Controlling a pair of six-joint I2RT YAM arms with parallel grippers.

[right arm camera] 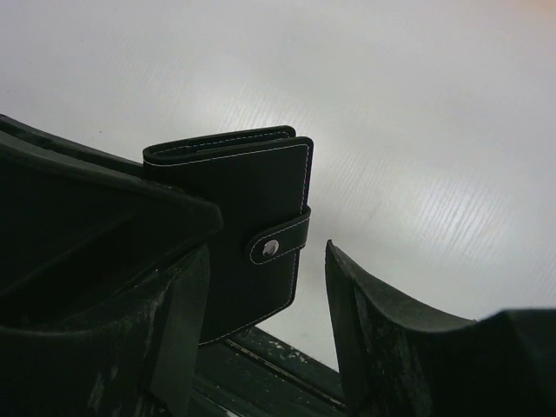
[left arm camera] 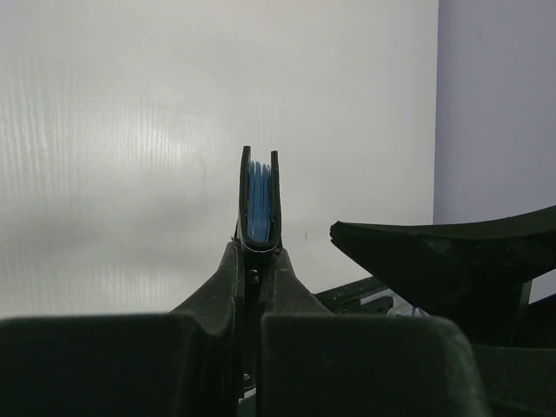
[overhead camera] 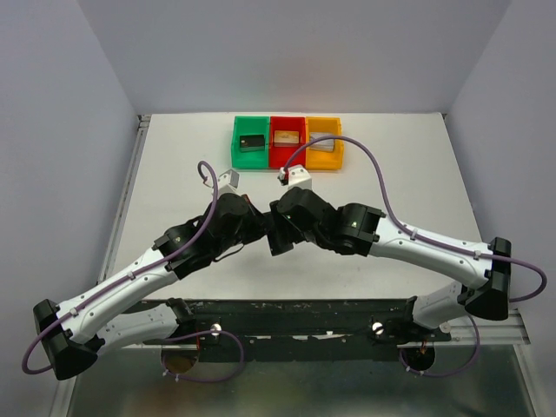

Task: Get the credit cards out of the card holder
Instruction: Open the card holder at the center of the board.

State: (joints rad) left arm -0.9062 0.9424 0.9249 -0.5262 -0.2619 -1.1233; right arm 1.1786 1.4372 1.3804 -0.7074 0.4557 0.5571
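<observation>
The card holder is gripped edge-on and upright over the desk, its spine edge clamped in the left claw. It is fastened shut by its strap. The right claw is spread apart beside it; contact cannot be told.

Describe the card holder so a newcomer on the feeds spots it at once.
On the white table, the two arms meet short of three coloured bins. There the shut left claw pinches the card holder on edge, the right claw open beside it. Unlike the blocks in the bins, it is a black stitched wallet with a snap strap and blue inside.
</observation>
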